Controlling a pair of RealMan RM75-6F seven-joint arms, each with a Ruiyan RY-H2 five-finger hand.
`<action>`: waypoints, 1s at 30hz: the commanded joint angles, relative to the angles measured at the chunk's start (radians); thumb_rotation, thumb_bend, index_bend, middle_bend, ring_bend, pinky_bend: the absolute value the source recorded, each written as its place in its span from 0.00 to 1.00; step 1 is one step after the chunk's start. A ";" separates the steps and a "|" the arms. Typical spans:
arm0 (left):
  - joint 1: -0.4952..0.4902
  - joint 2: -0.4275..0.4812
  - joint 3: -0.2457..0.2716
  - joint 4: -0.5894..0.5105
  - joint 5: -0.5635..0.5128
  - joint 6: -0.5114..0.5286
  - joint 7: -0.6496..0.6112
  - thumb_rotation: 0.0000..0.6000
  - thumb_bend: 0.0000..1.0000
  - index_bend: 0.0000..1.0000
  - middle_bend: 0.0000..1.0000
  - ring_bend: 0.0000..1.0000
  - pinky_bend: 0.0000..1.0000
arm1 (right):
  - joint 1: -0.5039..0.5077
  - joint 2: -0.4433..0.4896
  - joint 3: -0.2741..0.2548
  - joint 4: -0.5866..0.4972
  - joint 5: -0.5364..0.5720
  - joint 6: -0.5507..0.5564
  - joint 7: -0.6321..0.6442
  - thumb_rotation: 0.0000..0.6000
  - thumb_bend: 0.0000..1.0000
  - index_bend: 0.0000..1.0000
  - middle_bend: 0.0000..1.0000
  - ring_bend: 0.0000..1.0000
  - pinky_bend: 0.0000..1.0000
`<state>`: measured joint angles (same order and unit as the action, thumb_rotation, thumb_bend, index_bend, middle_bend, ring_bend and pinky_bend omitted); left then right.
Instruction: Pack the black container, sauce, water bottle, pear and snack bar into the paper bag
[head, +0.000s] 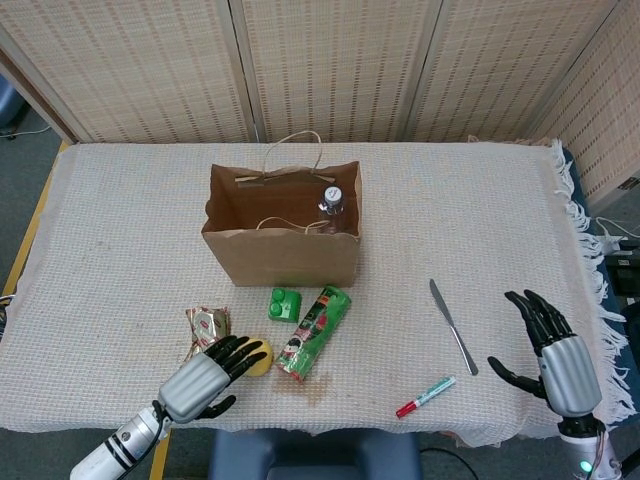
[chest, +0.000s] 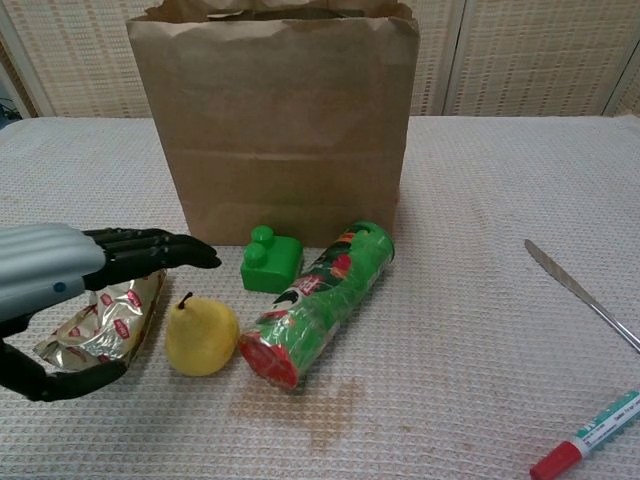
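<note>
The brown paper bag stands open at mid-table, with a water bottle upright inside at its right end. In front of it lie a gold-wrapped snack bar and a yellow pear. My left hand hovers open over the snack bar, fingers stretched toward the pear and holding nothing. My right hand is open near the table's right front edge, away from every object. No black container or sauce shows.
A small green block and a green snack tube lie right of the pear. A table knife and a red-capped marker lie toward the right. A woven cloth covers the table.
</note>
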<state>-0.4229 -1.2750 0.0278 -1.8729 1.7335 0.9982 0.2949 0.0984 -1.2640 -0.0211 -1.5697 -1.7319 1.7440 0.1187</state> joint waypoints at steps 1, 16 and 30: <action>-0.035 -0.051 -0.026 -0.003 -0.050 -0.050 0.060 1.00 0.39 0.00 0.00 0.00 0.09 | -0.001 0.001 0.005 -0.001 -0.003 -0.001 0.002 1.00 0.06 0.04 0.15 0.08 0.20; -0.151 -0.207 -0.099 0.075 -0.303 -0.174 0.282 1.00 0.39 0.00 0.00 0.00 0.09 | -0.005 0.009 0.020 -0.006 -0.003 -0.027 0.025 1.00 0.06 0.04 0.15 0.08 0.20; -0.189 -0.182 -0.092 0.126 -0.481 -0.158 0.321 1.00 0.39 0.00 0.00 0.00 0.15 | -0.009 0.019 0.020 -0.021 -0.003 -0.054 0.036 1.00 0.06 0.04 0.15 0.08 0.20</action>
<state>-0.6110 -1.4623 -0.0714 -1.7495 1.2574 0.8369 0.6182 0.0893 -1.2449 -0.0016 -1.5903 -1.7352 1.6905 0.1545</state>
